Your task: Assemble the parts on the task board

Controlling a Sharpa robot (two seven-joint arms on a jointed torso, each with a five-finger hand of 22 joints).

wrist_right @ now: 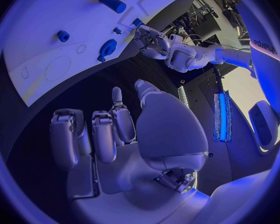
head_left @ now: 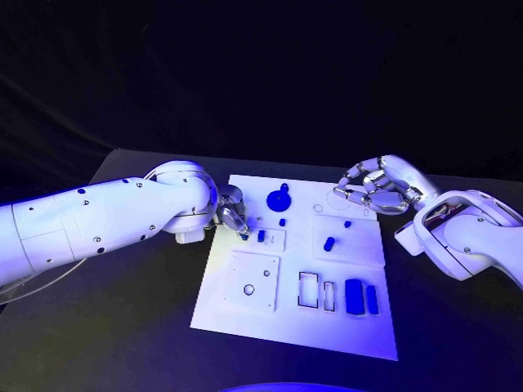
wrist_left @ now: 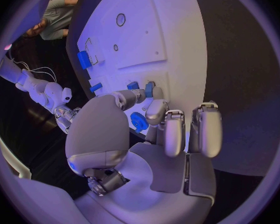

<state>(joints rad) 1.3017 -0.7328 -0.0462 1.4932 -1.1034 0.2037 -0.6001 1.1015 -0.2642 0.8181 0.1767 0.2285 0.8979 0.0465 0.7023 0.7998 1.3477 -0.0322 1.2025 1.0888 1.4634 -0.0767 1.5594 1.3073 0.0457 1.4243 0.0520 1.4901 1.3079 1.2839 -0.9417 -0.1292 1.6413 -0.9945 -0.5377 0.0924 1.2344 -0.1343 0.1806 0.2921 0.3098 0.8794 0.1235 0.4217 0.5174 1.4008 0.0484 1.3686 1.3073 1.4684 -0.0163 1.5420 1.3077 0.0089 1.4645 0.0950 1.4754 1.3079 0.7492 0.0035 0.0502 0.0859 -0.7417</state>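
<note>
The white task board lies in the middle of the black table. The left hand reaches over the board's left edge; its fingertips meet at a small blue part near that edge, and it looks to be pinching that piece, though the contact is partly hidden. The right hand hovers off the board's upper right corner with fingers curled inward, holding nothing. A round blue part sits near the board's top, and a long blue block lies beside the empty slots at the lower right.
</note>
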